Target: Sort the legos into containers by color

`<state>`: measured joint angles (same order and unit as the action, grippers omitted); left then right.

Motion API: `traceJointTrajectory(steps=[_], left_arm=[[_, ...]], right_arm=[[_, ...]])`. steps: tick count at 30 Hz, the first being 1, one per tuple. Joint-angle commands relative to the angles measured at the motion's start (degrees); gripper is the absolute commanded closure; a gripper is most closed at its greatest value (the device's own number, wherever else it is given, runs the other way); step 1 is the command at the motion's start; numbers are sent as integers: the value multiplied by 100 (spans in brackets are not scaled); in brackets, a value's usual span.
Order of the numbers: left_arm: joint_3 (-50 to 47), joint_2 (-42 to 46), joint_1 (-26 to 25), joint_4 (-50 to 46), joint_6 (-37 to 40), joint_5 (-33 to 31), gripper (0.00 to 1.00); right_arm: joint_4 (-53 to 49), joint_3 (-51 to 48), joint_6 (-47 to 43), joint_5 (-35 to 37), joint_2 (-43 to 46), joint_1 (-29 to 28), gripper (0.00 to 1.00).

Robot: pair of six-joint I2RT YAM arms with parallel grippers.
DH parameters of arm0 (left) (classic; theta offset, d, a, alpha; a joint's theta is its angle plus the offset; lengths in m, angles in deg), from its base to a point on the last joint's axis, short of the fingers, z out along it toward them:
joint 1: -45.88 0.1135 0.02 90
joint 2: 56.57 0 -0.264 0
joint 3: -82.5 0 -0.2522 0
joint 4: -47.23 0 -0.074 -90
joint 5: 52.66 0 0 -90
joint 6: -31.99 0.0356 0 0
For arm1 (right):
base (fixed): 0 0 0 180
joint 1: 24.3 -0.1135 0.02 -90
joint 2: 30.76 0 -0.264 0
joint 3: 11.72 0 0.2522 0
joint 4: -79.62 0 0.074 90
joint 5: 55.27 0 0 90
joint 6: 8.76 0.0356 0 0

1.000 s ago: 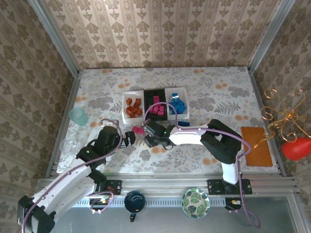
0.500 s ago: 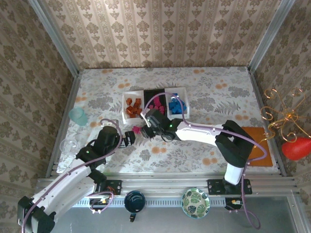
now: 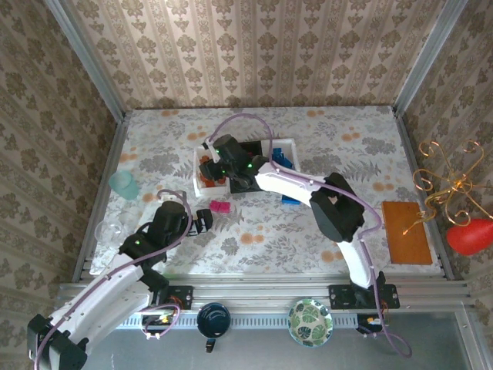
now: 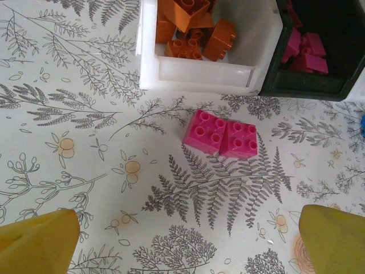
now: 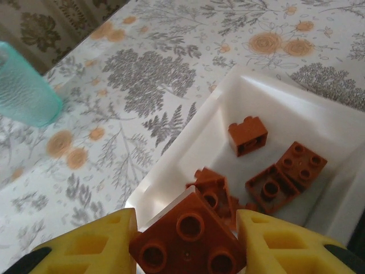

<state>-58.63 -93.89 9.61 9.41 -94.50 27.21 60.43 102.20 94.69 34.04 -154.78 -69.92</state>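
From above, the right arm (image 3: 308,185) reaches across the bench (image 3: 347,146) to the left white tray (image 3: 199,171). The right jaws hang over that tray, though their state cannot be read from here. The black tray (image 3: 250,145) sits beside it, then the right white tray (image 3: 291,146) holding blue bricks (image 3: 282,160). One loose blue brick (image 3: 290,200) lies on the bench near those trays. The left arm (image 3: 131,254) points its jaws at a pair of pink bricks (image 3: 221,206) lying just in front of them.

At the left wrist, the left jaws stand spread with nothing between the yellow fingers (image 4: 34,240). The two pink bricks (image 4: 223,136) touch side by side on the bench, just short of the white tray's wall (image 4: 199,74). That tray holds orange bricks (image 4: 197,34), and the black tray (image 4: 302,88) holds more pink bricks (image 4: 308,54).

At the right wrist, the right jaws pinch an orange brick (image 5: 191,231) between yellow fingers (image 5: 91,240), above the white tray (image 5: 188,142). Several orange bricks (image 5: 285,171) lie in that tray. A teal cup (image 5: 23,85) stands well apart.
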Motion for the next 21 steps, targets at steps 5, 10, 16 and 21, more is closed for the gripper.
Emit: traceJointTrajectory(steps=[5, 10, 16, 21], left_arm=[[16, -36, 41, -74, -104, 46, 0], [47, -173, 45, -13, -75, 81, 0], [100, -438, 57, 199, 15, 160, 0], [133, -906, 134, 735, 94, 262, 0]], right_arm=[[-398, 829, 266, 16, -477, 145, 51], [-271, 688, 339, -63, -170, 211, 33], [409, -596, 481, -205, 841, 207, 31], [960, -2015, 680, -332, 1809, 206, 30]])
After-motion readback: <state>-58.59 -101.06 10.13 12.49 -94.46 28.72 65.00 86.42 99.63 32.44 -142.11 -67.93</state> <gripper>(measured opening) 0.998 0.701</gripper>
